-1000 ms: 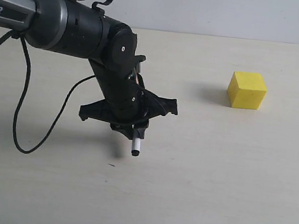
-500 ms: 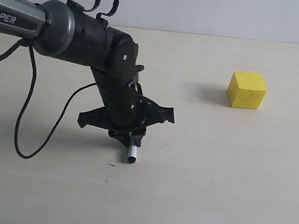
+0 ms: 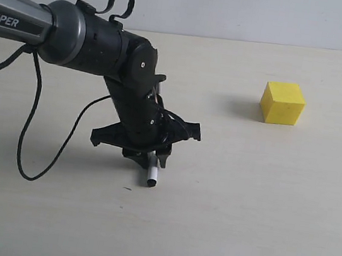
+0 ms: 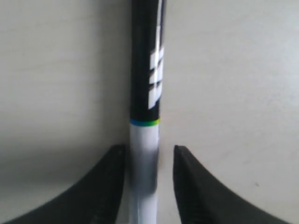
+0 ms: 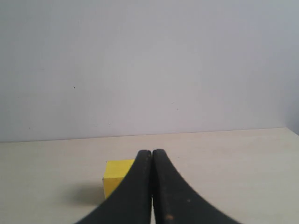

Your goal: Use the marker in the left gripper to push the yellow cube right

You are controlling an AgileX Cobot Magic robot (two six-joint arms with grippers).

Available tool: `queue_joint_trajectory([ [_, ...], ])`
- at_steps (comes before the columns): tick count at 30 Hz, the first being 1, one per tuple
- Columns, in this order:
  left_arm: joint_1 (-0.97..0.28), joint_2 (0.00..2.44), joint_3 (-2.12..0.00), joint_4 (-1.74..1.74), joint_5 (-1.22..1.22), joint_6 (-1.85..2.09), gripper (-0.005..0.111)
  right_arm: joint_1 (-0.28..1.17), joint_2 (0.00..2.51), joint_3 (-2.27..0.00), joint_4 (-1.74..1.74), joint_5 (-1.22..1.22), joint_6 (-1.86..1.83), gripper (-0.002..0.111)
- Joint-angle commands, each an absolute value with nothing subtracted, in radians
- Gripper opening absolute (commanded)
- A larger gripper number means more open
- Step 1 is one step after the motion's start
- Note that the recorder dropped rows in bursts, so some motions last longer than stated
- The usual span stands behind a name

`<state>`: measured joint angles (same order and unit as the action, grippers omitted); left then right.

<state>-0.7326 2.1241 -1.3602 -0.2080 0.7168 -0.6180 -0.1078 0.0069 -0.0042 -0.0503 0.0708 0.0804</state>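
Observation:
The yellow cube rests on the pale table at the right of the exterior view, far from the left arm. My left gripper points down at the left centre, opening around the marker, whose white end with a dark tip sticks out below it, lying on the table. The left wrist view shows the marker between the black fingers, white barrel at the jaws and black labelled half beyond. My right gripper is shut on nothing, and the cube sits behind it, partly hidden.
A black cable loops from the left arm down over the pale table. A light wall runs behind the table's far edge. The right arm does not show in the exterior view.
The left arm has sunk a little and shifted slightly right, bringing the marker's tip down onto the table. The cube has not moved.

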Motion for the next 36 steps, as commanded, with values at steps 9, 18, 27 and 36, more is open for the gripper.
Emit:
queue_joint_trajectory([
  [9,-0.727,2.128,-1.364,-0.224,0.702,-0.600,0.050,-0.115,0.000,0.000,-0.051,0.066,0.079,0.000],
  [18,-0.647,2.011,-1.487,-0.192,0.949,-0.507,0.017,-0.115,0.000,0.000,-0.051,0.066,0.079,0.000],
  [27,-0.748,1.712,-1.283,0.145,0.546,-0.631,0.000,-0.115,0.000,0.000,-0.051,0.066,0.079,0.000],
  [36,-0.897,1.352,-0.767,0.536,-0.007,-0.960,0.000,-0.115,0.000,0.000,-0.051,0.066,0.079,0.000],
])
